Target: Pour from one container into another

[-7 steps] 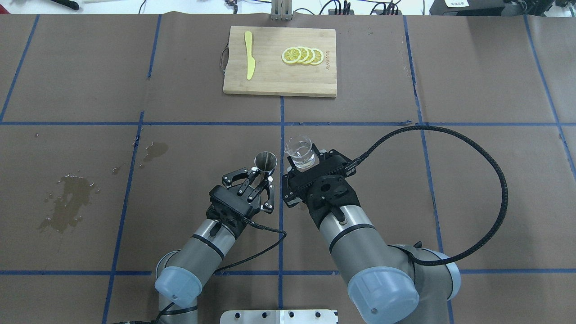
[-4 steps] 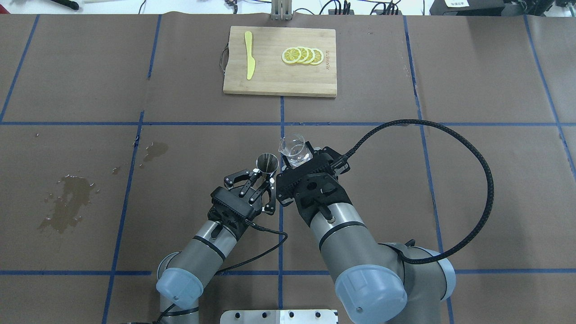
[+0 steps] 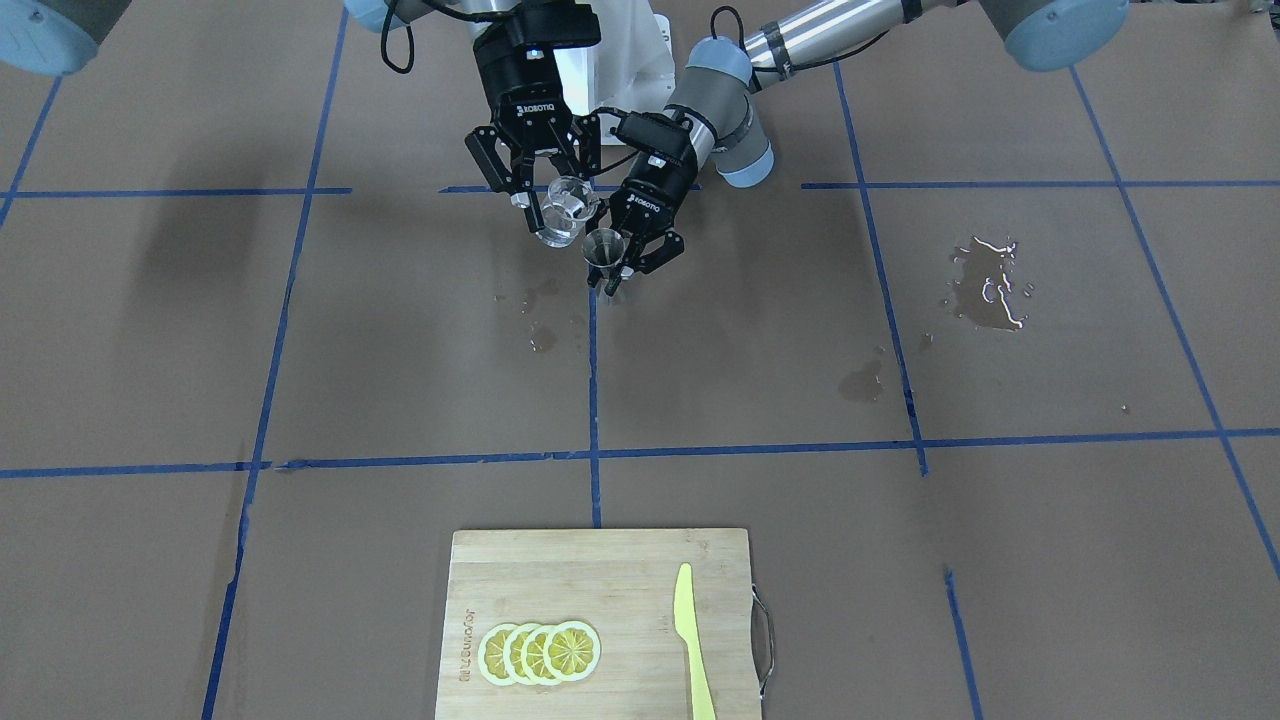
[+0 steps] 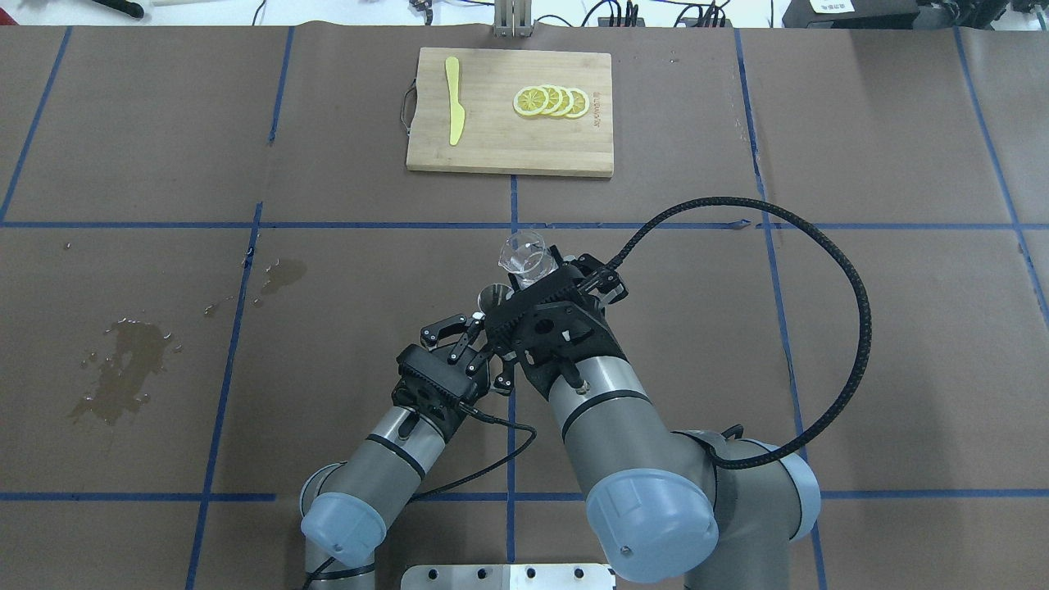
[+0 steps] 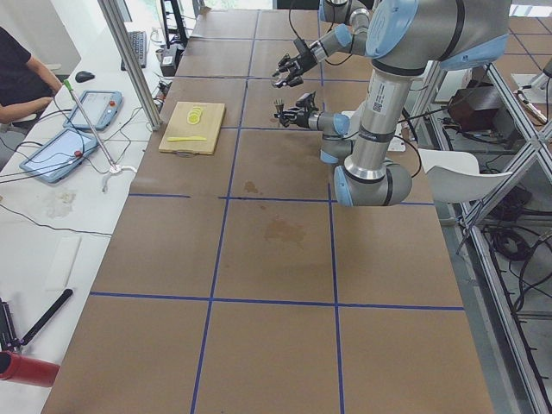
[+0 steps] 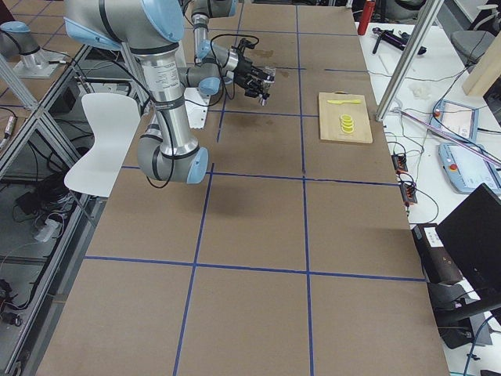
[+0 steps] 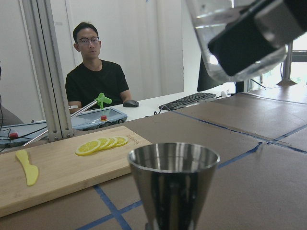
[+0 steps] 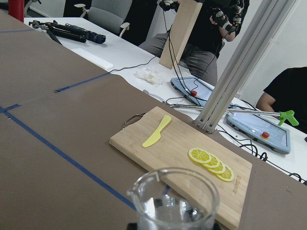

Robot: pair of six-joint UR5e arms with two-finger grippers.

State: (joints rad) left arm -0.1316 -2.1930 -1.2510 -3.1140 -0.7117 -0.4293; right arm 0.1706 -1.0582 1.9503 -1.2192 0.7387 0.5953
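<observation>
The right gripper [image 3: 556,203] is closed around the small glass measuring cup [image 3: 567,214], which has clear liquid inside and is tilted with its lip toward the steel jigger [image 3: 603,248]. The left gripper [image 3: 615,272] holds the jigger upright by its lower part, and the cup is just beside the jigger's open rim and a little higher. Both are on the robot's side of the table [image 3: 300,350], well apart from the cutting board [image 3: 600,580] with lemon slices [image 3: 540,652].
</observation>
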